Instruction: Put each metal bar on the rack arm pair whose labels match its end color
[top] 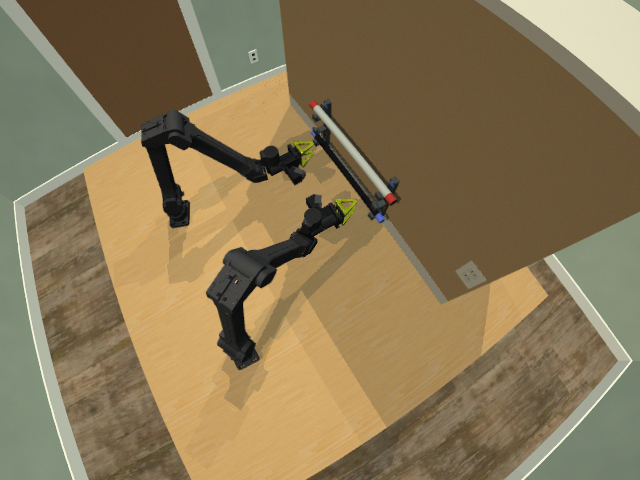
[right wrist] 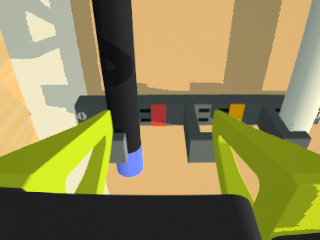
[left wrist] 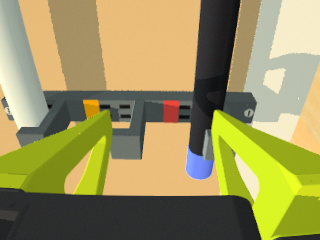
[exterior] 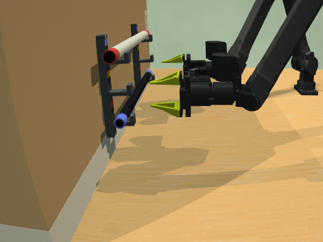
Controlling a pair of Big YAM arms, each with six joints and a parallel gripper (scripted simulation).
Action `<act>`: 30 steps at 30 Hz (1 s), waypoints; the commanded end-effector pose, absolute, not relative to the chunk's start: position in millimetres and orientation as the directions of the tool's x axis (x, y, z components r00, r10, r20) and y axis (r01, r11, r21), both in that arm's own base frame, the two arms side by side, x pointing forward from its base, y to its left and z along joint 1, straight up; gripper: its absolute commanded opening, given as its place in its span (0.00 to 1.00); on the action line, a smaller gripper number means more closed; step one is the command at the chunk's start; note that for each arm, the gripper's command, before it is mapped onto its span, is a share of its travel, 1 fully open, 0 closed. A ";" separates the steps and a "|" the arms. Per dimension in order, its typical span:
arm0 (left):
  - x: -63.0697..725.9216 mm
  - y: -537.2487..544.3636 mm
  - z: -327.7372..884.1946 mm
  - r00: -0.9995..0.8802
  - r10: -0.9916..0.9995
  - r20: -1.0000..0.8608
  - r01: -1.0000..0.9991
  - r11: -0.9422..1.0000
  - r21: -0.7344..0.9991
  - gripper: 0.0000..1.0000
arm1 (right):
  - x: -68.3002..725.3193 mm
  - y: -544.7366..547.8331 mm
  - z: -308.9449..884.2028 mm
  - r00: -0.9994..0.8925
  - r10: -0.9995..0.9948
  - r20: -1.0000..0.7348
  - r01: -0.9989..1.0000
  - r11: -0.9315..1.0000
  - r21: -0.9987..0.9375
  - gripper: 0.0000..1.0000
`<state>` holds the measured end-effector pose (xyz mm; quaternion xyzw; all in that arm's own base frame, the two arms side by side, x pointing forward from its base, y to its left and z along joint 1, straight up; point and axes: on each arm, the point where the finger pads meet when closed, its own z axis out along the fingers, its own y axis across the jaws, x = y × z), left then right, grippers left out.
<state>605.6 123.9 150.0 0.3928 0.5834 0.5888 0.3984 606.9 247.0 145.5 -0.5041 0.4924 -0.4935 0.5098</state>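
Parking step: left fingers [top: 310,152] [exterior: 150,94] and right fingers [top: 351,211] [exterior: 160,72] sit half-open, empty; I should align on the lower-centre black bar [top: 349,174] [exterior: 138,95] [left wrist: 216,60] [right wrist: 119,60], grip, then raise to yellow.

White bar [top: 354,149] [exterior: 131,41] [left wrist: 20,70] [right wrist: 302,75]: red ends. Black bar [top: 348,172] [exterior: 137,96] [left wrist: 216,60] [right wrist: 119,65]: blue ends. Rack uprights [exterior: 104,85] [left wrist: 150,96] [right wrist: 172,102] dark grey; labels blue, orange, red going down. Tool fingers [top: 347,206] [exterior: 168,79] yellow-green. Floor [top: 206,361] [exterior: 208,208] pale wood-grain.
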 end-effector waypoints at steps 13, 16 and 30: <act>606.3 133.3 135.3 -0.385 0.923 -0.016 -0.030 0.005 1.000 0.58 | 610.7 248.9 140.0 0.025 -0.999 -0.030 0.033 0.031 -0.999 0.58; 606.2 133.3 132.3 -0.385 0.923 -0.016 -0.029 0.005 1.000 0.58 | 610.6 249.1 137.0 0.025 -0.999 -0.030 0.032 0.031 -0.999 0.58; 605.7 133.1 121.3 -0.385 0.923 -0.015 -0.026 0.006 1.000 0.58 | 610.1 250.0 127.9 0.026 -0.999 -0.028 0.030 0.029 -0.999 0.58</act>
